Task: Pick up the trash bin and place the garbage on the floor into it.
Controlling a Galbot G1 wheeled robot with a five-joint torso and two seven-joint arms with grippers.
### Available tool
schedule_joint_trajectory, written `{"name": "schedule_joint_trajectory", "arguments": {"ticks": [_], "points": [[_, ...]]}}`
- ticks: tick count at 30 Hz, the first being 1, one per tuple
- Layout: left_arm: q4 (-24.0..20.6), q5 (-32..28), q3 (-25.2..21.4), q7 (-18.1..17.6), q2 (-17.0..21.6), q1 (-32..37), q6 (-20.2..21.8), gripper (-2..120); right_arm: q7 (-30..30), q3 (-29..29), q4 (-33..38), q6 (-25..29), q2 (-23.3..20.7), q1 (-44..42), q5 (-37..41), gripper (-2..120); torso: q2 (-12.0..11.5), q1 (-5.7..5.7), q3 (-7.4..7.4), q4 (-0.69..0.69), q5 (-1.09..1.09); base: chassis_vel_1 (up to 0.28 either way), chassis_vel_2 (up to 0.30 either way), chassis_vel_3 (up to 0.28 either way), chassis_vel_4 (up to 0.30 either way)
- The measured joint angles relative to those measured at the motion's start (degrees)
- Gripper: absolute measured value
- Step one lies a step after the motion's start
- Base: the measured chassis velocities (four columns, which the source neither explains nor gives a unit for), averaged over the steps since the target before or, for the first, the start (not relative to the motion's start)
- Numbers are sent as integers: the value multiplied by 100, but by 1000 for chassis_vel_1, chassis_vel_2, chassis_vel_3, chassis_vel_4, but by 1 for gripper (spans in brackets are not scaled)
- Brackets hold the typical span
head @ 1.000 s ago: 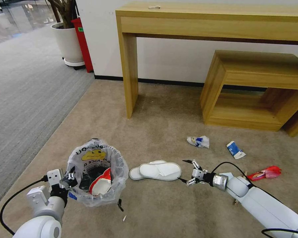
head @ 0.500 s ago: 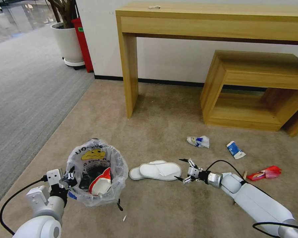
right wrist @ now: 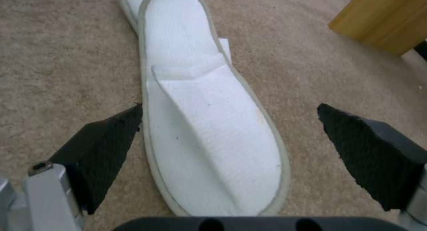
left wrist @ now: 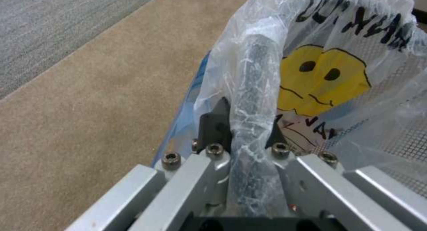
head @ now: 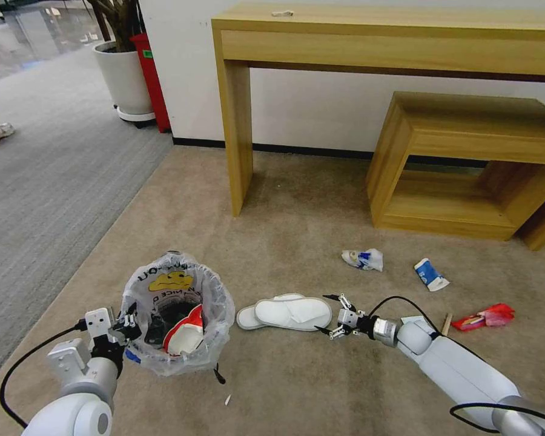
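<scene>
The trash bin, black with a clear smiley-printed bag, is low at the left with a red-white paper cup inside. My left gripper is shut on its near rim; in the left wrist view the left gripper pinches the bag-wrapped rim of the bin. White slippers lie stacked on the carpet just right of the bin. My right gripper is open at their right end. In the right wrist view its fingers straddle the top slipper without touching it.
More garbage lies to the right: a crumpled blue-white piece, a blue-white carton, a red wrapper and a wooden stick. Small scraps lie by the bin. A wooden table leg and low shelf stand behind.
My right gripper has moved left along the floor and now reaches the slippers' end, still open. The bin and left gripper have stayed put.
</scene>
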Motion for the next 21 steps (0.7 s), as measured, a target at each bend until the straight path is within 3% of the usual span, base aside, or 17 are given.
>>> {"name": "schedule_joint_trajectory", "arguments": {"ticks": [21], "points": [[21, -41, -26, 2, 39, 20, -38, 3, -72, 6, -713, 110, 498, 265, -65, 100, 0, 0, 0, 0, 1, 0, 0, 0, 0]]}}
